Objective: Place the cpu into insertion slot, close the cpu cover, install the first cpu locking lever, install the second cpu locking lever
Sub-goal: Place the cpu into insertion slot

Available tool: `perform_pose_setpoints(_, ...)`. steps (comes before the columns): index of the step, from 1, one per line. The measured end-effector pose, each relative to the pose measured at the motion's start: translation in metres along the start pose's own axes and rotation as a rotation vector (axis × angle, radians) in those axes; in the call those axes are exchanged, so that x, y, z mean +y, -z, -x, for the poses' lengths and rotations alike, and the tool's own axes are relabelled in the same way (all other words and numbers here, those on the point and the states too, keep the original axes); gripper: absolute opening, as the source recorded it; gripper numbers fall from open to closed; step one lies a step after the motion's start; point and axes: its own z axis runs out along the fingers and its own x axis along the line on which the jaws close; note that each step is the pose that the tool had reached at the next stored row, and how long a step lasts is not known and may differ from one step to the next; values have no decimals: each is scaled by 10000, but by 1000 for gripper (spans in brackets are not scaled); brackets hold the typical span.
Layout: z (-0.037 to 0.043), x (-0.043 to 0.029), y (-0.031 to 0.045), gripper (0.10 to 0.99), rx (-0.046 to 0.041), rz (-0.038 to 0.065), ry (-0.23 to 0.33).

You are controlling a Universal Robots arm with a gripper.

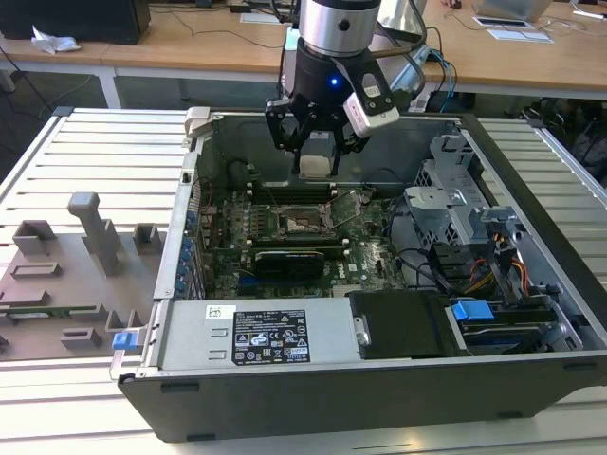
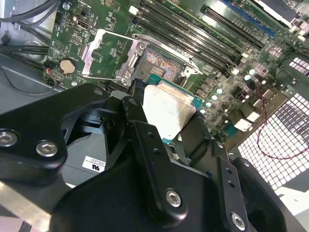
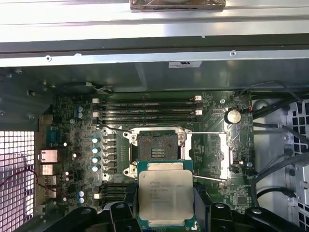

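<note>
My gripper [image 1: 318, 163] hangs inside the open computer case [image 1: 180, 284], shut on the cpu [image 1: 318, 152], a flat square chip with a dull silver top. In both wrist views the cpu [image 3: 165, 195] [image 2: 166, 113] sits between the black fingers [image 3: 120, 212], a little above the board and just short of the insertion slot [image 3: 157, 147] [image 2: 161, 63]. The slot is bare, its contact field exposed. The cpu cover [image 3: 223, 157] [image 2: 94, 50], a silvery frame with a window, lies flipped open beside the slot. A thin wire lever [image 3: 208, 179] is swung away from the socket.
Memory slots [image 3: 149, 108] run along the far side of the socket, and a coin battery [image 3: 233, 116] sits near the open cover. A labelled power supply [image 1: 270, 336] and a drive cage [image 1: 455, 218] fill the case's near and right side. A grey fixture [image 1: 85, 237] stands outside, on the exterior view's left.
</note>
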Motion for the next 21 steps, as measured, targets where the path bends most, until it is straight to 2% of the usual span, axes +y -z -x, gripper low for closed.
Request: perform_pose_setpoints(21,2,-7,-89,545,-1,-80,-1)
